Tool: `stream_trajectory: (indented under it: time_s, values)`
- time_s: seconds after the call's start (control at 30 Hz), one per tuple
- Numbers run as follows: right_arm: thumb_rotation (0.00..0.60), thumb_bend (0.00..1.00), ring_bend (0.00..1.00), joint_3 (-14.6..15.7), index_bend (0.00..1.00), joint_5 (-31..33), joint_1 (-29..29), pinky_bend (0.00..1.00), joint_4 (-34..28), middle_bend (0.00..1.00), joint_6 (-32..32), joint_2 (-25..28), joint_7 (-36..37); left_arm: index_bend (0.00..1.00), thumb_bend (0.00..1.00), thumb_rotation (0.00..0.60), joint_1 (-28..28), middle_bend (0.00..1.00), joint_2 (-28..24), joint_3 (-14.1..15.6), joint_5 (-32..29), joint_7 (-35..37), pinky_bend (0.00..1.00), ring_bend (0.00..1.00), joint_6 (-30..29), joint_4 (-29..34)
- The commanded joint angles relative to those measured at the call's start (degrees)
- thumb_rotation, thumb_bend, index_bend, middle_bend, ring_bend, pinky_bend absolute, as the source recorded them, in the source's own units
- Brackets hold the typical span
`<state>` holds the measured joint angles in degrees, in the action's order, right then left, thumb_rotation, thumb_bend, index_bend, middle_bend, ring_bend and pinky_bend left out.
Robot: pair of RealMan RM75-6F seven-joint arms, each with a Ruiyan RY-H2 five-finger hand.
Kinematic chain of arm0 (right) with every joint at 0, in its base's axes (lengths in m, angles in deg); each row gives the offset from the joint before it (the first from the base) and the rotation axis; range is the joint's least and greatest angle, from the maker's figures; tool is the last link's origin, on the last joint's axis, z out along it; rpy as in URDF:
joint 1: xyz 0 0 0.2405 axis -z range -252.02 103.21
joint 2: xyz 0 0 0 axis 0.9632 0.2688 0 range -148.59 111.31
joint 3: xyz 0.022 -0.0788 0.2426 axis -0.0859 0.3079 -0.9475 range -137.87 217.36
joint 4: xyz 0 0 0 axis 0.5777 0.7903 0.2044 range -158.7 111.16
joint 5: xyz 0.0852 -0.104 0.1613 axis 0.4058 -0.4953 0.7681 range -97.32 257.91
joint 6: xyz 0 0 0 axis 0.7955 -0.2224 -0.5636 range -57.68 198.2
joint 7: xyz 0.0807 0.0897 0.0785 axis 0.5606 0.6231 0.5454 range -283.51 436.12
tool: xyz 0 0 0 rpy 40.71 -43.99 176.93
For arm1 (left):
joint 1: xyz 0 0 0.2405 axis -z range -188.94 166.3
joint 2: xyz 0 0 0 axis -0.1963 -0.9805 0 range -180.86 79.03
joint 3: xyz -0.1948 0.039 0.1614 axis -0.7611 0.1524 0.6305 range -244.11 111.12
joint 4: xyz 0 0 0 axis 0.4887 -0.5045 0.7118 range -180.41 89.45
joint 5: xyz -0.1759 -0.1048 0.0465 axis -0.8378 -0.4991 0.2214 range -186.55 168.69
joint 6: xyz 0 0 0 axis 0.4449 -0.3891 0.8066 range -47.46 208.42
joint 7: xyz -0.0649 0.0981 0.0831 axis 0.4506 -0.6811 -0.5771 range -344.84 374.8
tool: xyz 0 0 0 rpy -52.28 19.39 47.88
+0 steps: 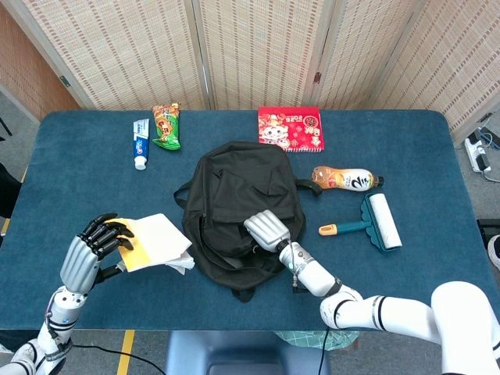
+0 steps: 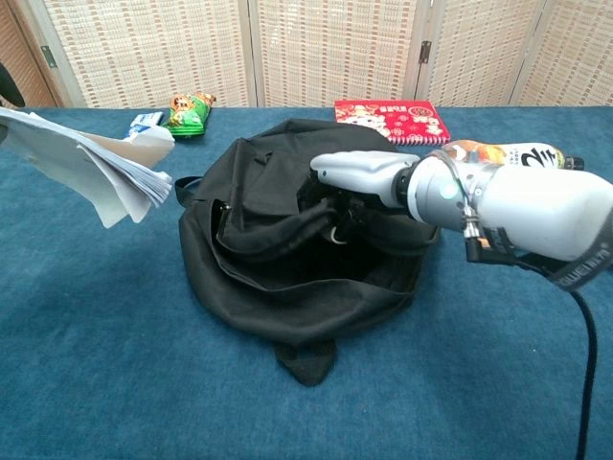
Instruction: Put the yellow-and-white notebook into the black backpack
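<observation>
Black backpack [image 1: 234, 207] mid-table, my right hand [image 1: 266, 229] gripping its flap, mouth lifted; yellow-and-white notebook [image 1: 155, 242] just left of it, grasped in my left hand [image 1: 94, 251]; loose pages may snag the zipper if the flap sags.

The head view looks steeply down from above the near edge, taking in the whole blue desk [image 1: 437, 156] to the woven screens behind, while the chest view sits low and close, facing across it, both sharing the black backpack [image 1: 234, 187] [image 2: 287, 287].
</observation>
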<state>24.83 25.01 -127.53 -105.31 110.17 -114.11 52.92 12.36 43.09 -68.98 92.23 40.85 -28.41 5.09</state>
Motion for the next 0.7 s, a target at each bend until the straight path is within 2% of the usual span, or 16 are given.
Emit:
stream_trajectory:
  time_s: [0.03, 0.17, 0.27, 0.5, 0.7]
  values:
    - [0.6, 0.79, 0.57, -3.78, 0.69, 5.89, -3.1, 0.76, 1.4, 0.58, -2.85, -0.28, 2.9, 0.72, 0.47, 0.6, 0.32, 0.51, -0.12, -0.02, 0.54, 0.37, 0.29, 0.41, -0.48, 0.39]
    - [0.6, 0.8, 0.58, -6.91, 0.7, 12.09, -6.7, 0.77, 4.0, 0.59, -4.77, -0.29, 5.11, 0.72, 0.47, 0.6, 1.37, 0.51, -0.17, 0.09, 1.9, 0.95, 0.29, 0.41, -0.88, 1.48]
    - [0.6, 0.8, 0.59, -8.15, 0.7, 15.33, -9.06, 0.77, 5.83, 0.59, -5.48, -0.52, 6.25, 0.72, 0.48, 0.6, 2.36, 0.51, -0.13, 0.24, 2.92, 1.39, 0.3, 0.41, -0.75, 2.64]
    - [0.6, 0.8, 0.59, -10.65, 0.7, 18.62, -13.02, 0.77, 8.81, 0.59, -4.37, -1.55, 8.77, 0.72, 0.47, 0.6, 4.94, 0.52, 0.41, 0.66, 5.56, 2.04, 0.3, 0.42, -0.13, 5.2]
    - [0.6, 0.8, 0.59, -11.79, 0.7, 19.69, -15.87, 0.77, 11.5, 0.59, -3.76, -2.83, 10.48, 0.72, 0.47, 0.6, 7.75, 0.52, 2.04, -0.76, 6.6, 2.26, 0.31, 0.42, 0.17, 7.51]
